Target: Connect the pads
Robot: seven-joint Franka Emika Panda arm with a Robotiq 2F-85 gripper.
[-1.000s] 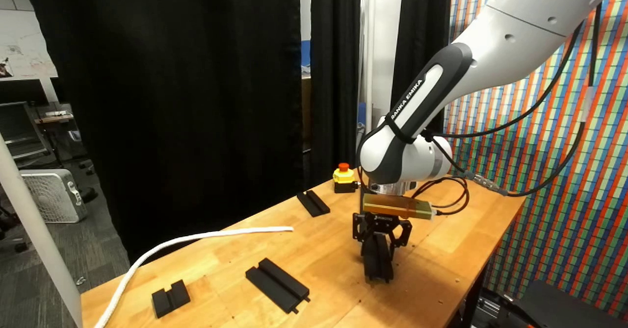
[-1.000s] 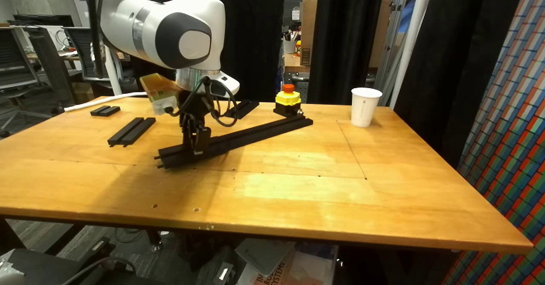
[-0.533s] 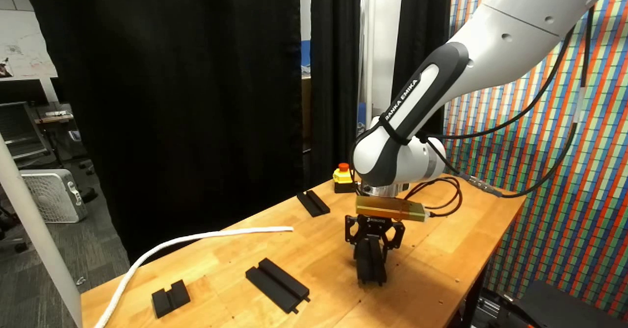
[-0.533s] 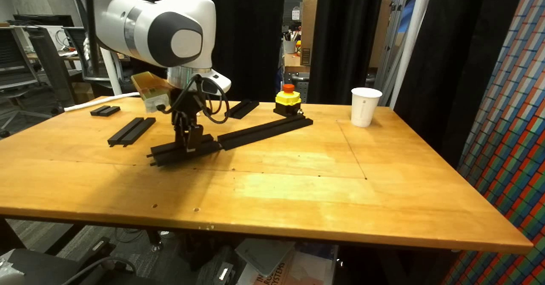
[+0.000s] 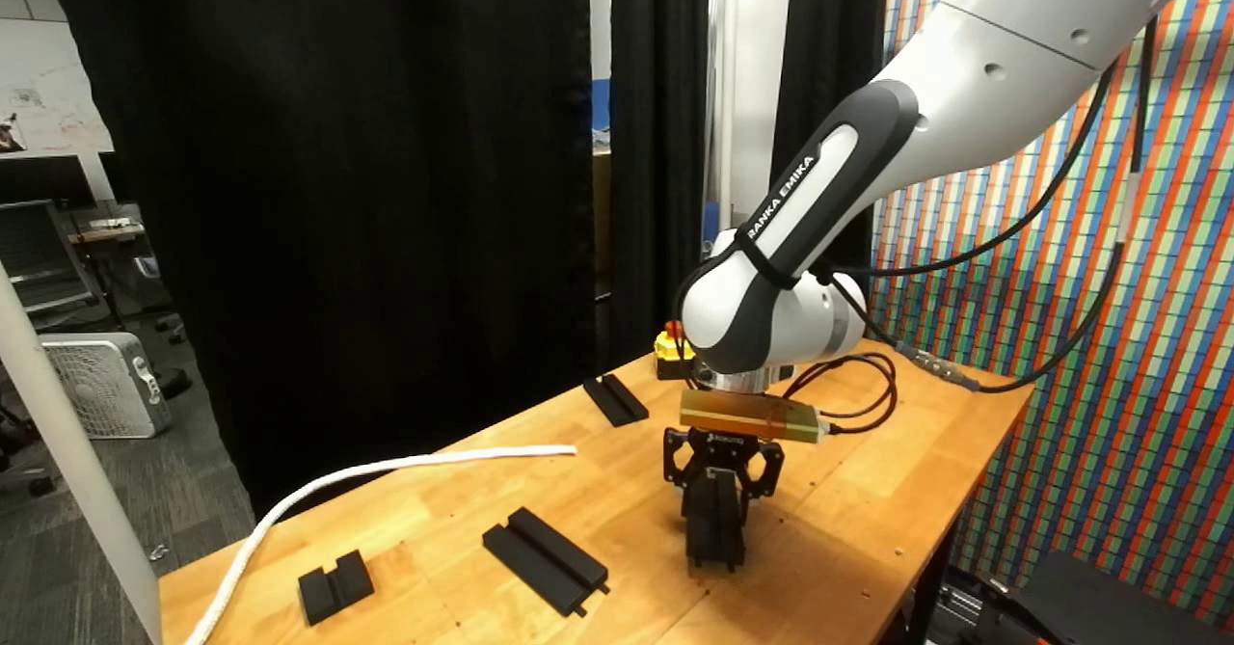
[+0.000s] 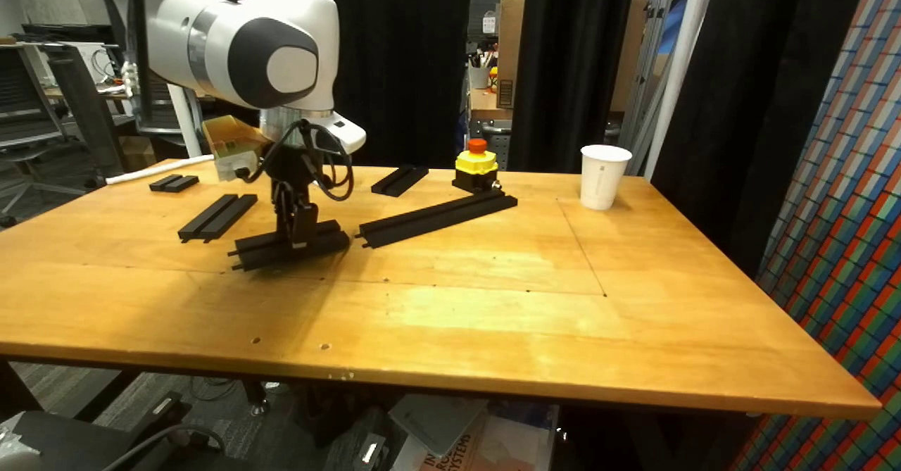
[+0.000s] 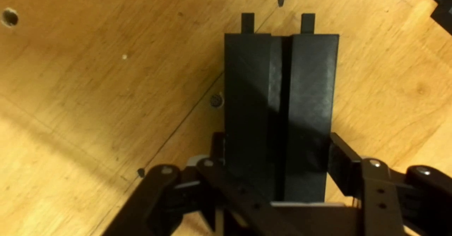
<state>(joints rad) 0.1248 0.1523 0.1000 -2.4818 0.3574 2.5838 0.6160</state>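
- We read "RANKA EMIKA" on our arm.
- At six o'clock in an exterior view, paper says "SYSTEMS".
- There, the long pad lies three o'clock from our gripper.
- Wrist view: our gripper squeezes a shorter pad, pegs at twelve o'clock.

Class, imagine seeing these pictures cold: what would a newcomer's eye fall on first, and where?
Probably the big white arm arching over the wooden table, its hand shut on a grooved black pad. Next comes the multicoloured backdrop at the right of both exterior views. Then, in an exterior view, a red-and-yellow button stands behind the long black bar, near its right end.
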